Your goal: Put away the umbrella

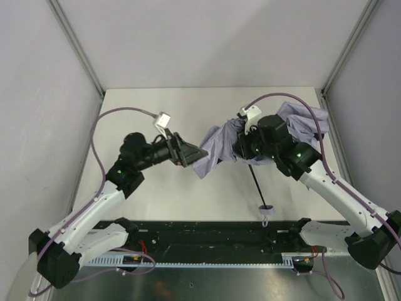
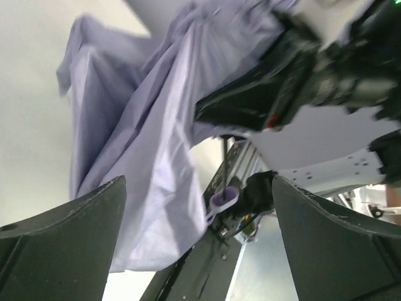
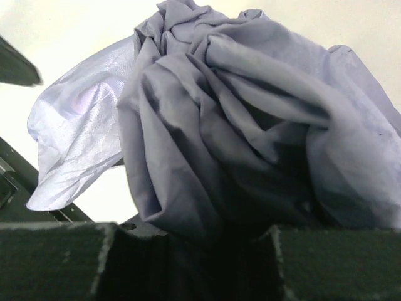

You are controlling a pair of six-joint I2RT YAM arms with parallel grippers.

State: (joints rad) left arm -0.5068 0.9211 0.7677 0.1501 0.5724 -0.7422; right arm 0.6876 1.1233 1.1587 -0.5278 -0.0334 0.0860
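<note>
umbrella (image 1: 216, 147) right of centre held above table (image 1: 156, 188), canopy bunched loose, shaft (image 1: 257, 185) extended | right gripper (image 3: 188, 244) clamped on canopy fabric | left gripper (image 1: 190, 152) jaws wide apart beside canopy, empty | progress: early; shaft collapse + wrap pending

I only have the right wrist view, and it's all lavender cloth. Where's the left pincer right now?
Observer: The left pincer is wide open, facing the left end of the umbrella.
Operator: Where does the shaft point?
Observer: The black shaft slants down toward the near edge of the table.
Operator: And the handle?
Observer: The handle is by that edge, with neither pincer on it.
</note>
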